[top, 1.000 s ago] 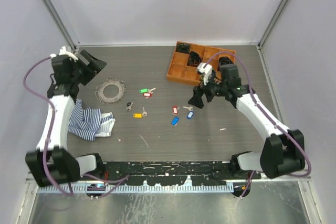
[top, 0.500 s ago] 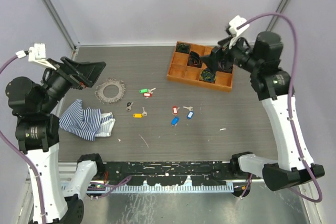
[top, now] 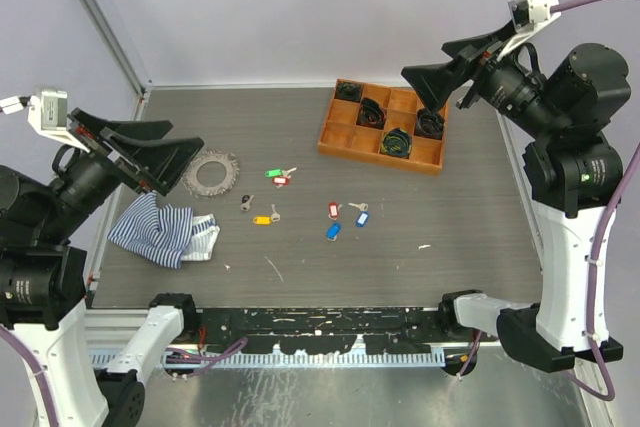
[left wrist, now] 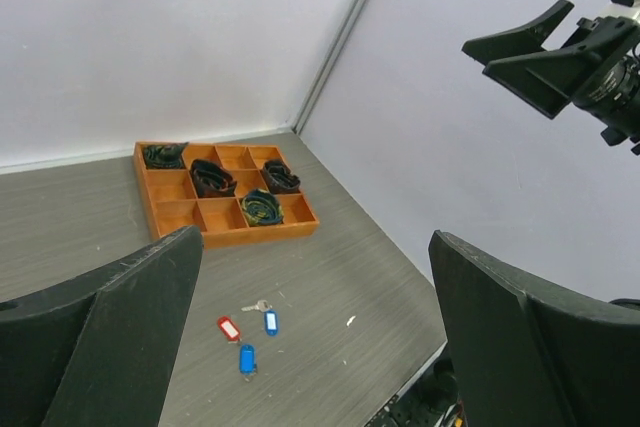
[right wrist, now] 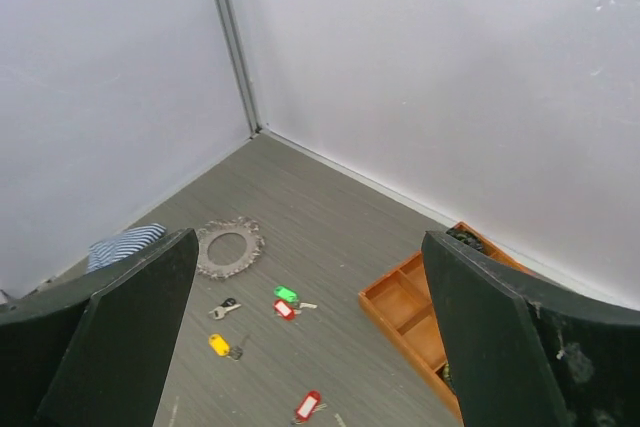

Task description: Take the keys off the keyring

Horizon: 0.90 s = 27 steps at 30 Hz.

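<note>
Both arms are raised high above the table (top: 470, 207). The left gripper (top: 193, 144) has its fingers spread wide with nothing between them, and so does the right gripper (top: 423, 59). The keyring (top: 222, 185) lies flat on the table's left part, well below the left gripper, just past a crumpled blue-and-white striped cloth (top: 165, 227). The keys lie loose on the table, apart from the ring. A green-tagged key (top: 273, 173) and a red-tagged key (top: 282, 181) touch just to its right, and a yellow-tagged key (top: 262, 219) lies nearer the arms. Further right sit another red tag (top: 333, 211) and two blue tags (top: 333, 231). An orange compartment tray (top: 335, 137) holding black coiled bundles (top: 398, 142) stands under the right gripper.
</note>
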Each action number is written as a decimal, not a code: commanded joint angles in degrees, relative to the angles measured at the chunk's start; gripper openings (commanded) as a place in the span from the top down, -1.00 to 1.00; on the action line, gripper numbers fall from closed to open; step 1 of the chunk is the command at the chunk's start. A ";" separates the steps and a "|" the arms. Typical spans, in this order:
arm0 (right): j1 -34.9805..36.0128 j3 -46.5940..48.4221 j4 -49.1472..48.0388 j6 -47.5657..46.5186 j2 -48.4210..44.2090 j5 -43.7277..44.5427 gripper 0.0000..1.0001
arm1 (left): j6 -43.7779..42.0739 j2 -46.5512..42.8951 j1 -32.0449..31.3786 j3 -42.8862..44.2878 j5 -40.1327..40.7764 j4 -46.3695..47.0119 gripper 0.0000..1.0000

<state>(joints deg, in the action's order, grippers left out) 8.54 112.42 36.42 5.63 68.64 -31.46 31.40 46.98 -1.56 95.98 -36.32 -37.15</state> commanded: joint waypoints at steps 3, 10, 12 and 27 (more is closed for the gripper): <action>-1.39 2.79 0.77 6.18 1.14 -2.90 -1.00 | -0.60 -0.31 -0.65 -2.22 -2.25 0.40 -0.96; -2.35 2.20 0.58 4.48 0.81 -5.80 -1.00 | -2.33 -0.66 -1.89 -4.42 -2.79 0.15 -0.96; -2.46 2.21 0.58 4.14 0.74 -6.51 -1.00 | -2.97 -0.71 -2.33 -4.60 -2.70 -0.33 -0.96; -3.09 1.57 0.83 2.65 0.38 -4.25 -1.00 | -4.69 -0.74 -3.58 -4.33 -2.61 -1.03 -0.96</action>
<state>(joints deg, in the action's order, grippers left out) 5.76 113.36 38.94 9.06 70.11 -36.71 28.25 46.61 -4.71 91.05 -37.80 -38.52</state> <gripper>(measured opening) 0.999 0.982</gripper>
